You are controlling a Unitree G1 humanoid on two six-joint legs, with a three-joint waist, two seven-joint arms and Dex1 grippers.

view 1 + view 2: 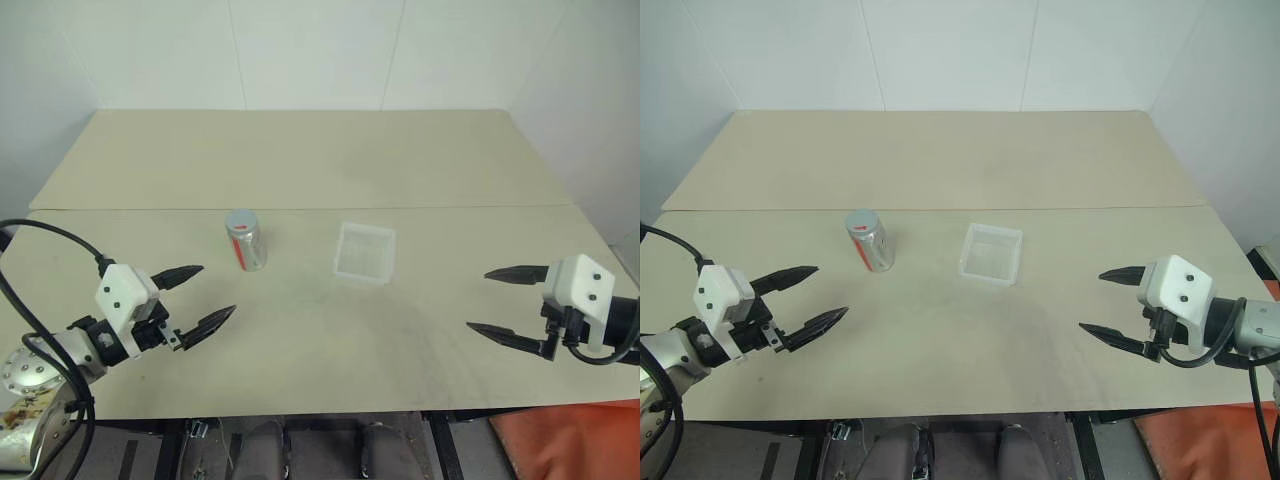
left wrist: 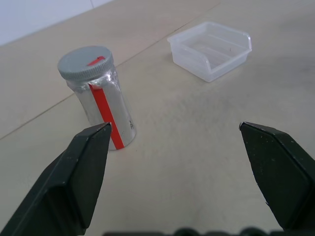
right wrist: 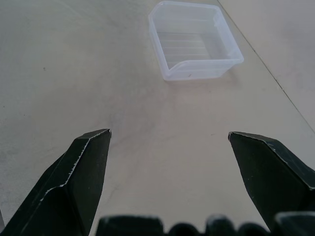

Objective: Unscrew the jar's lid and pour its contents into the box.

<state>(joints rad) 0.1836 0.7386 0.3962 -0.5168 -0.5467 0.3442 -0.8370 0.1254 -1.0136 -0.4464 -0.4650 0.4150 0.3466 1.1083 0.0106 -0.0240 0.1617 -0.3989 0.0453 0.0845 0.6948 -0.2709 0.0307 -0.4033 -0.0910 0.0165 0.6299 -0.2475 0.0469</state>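
Both tools (image 1: 203, 294) apart from jar (image 1: 245, 240)

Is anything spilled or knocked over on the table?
No, nothing stands out. The jar stands upright on the table with its grey lid on. The box sits flat and empty beside it, apart from the jar. Both the left gripper and the right gripper are open, holding nothing.

Table (image 1: 300, 160): beige, with a seam across it
Walls (image 1: 300, 50): white, behind and at both sides
Cloth (image 1: 570, 440): orange, lower right corner
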